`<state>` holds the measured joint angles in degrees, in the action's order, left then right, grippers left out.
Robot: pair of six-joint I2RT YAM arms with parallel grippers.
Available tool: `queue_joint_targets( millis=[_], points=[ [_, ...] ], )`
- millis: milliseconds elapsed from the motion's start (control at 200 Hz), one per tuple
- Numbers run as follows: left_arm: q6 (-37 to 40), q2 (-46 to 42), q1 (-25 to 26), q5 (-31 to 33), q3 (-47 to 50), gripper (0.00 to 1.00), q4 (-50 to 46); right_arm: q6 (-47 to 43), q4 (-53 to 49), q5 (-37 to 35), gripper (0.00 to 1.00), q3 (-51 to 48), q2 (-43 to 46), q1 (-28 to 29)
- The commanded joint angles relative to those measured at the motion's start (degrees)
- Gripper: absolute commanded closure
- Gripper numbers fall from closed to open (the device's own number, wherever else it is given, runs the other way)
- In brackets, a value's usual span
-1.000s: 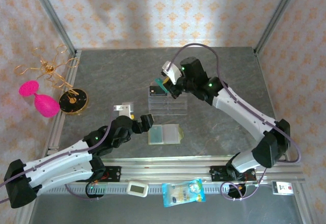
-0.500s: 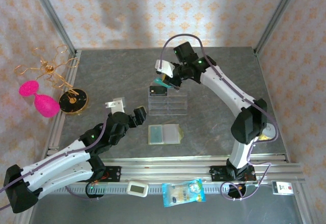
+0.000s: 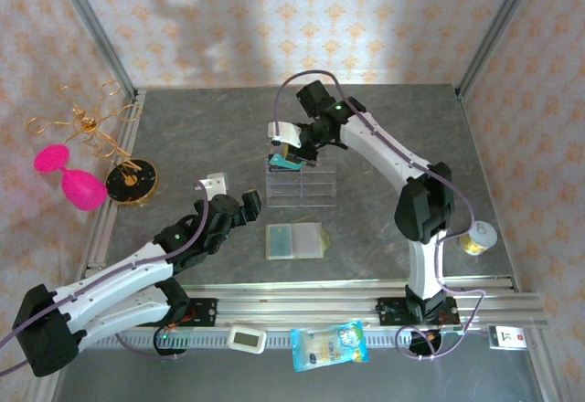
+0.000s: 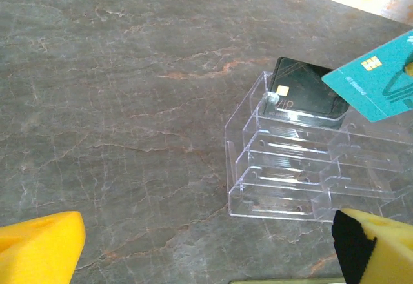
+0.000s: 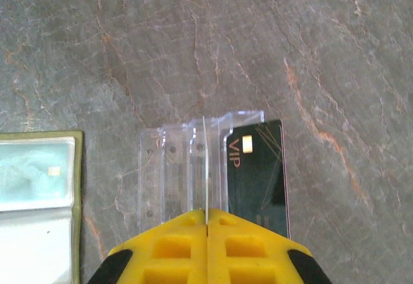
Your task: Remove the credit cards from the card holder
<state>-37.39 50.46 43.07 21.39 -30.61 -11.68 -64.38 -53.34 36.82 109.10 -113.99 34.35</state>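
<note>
Plastic, thin, glossy and teal, makes up the held credit card [image 4: 377, 77], a flat rectangle with a gold chip and pale lettering. The right pincer [image 5: 206, 216] pinches it, yellow fingers pressed together on it. In the right wrist view it shows edge-on as a fine pale line rising from between the fingertips. Directly under this pincer stands the clear tray [image 4: 290, 181], hard transparent plastic stepped into narrow rectangular slots. The held card's edge lines up with the slot just beside a black VIP card [image 5: 255, 174], which stands in the tray's outermost slot.

A second credit card [image 5: 32, 177], teal with a small gold chip, lies in a hazy pocket of the card holder [image 3: 313, 240]. This is a flat olive-yellow wallet lying open, with a paler pocket beside the filled one. It rests on the surface [image 3: 183, 128], grey and marbled with rust-coloured veins, on the near side of the tray and well apart from the right pincer.

The left pincer [image 3: 236, 204] is spread wide and holds nothing. It hovers over bare stone, with the tray ahead of it and the card holder near its right side.
</note>
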Motion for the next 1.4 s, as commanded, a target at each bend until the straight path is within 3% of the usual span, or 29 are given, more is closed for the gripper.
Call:
queue_joint_targets(
  millis=[0,1367,1397],
  points=[
    [1.3,0.2,-0.8,-0.3,-0.6,0.01,1.7,-1.4,-2.4,1.1,1.0,2.3,-2.1,1.0],
    [1.8,-0.1,-2.9,-4.6,2.6,0.01,4.8,3.2,5.0,-11.7,1.0,-2.5,-7.0,4.4],
    [1.9,-0.1,-3.0,-4.7,2.6,0.01,4.9,3.4,5.5,-12.0,0.94,-2.5,-7.0,4.5]
  ],
)
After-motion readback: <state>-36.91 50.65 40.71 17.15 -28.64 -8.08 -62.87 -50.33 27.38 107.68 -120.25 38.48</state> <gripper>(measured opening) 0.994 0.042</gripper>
